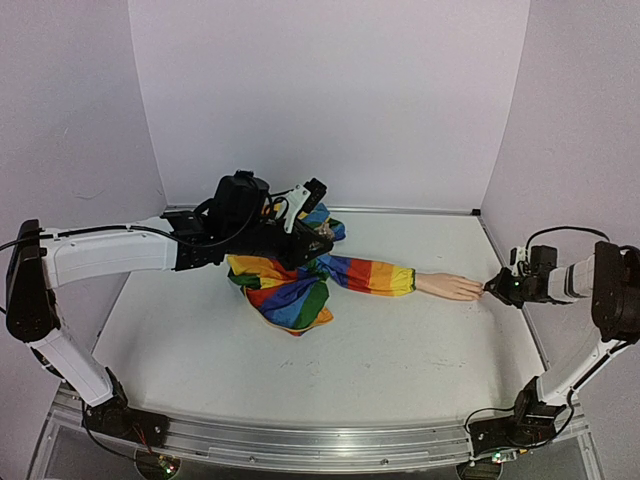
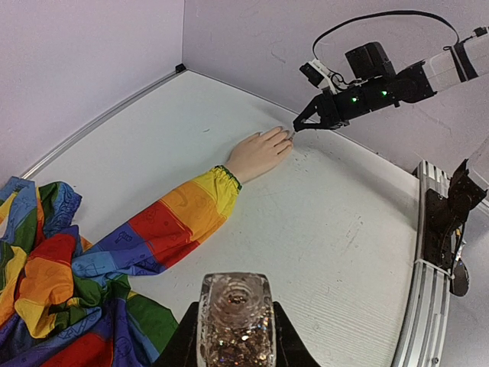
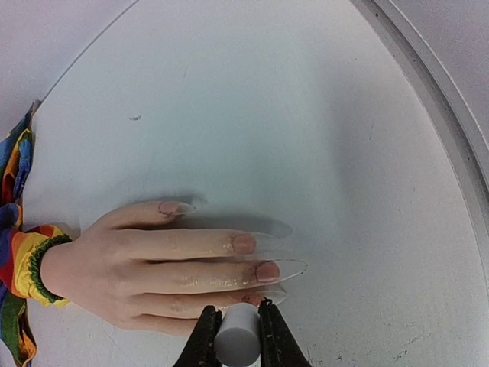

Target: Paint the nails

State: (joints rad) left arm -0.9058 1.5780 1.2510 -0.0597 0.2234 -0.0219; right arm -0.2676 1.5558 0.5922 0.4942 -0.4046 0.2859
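The mannequin hand (image 1: 450,287) lies palm down on the desk (image 1: 400,350), right of centre, its fingers pointing at the right claw (image 1: 489,290). The nails (image 3: 244,244) carry long clear tips. The right claw is clamped on a small grey cylinder (image 3: 237,344) just over the lower fingers. The left claw (image 2: 237,344) is closed on a glitter-filled bottle (image 2: 237,306), above the bunched rainbow sleeve (image 1: 290,285).

No text, label, brand, number or sign is readable in any view.
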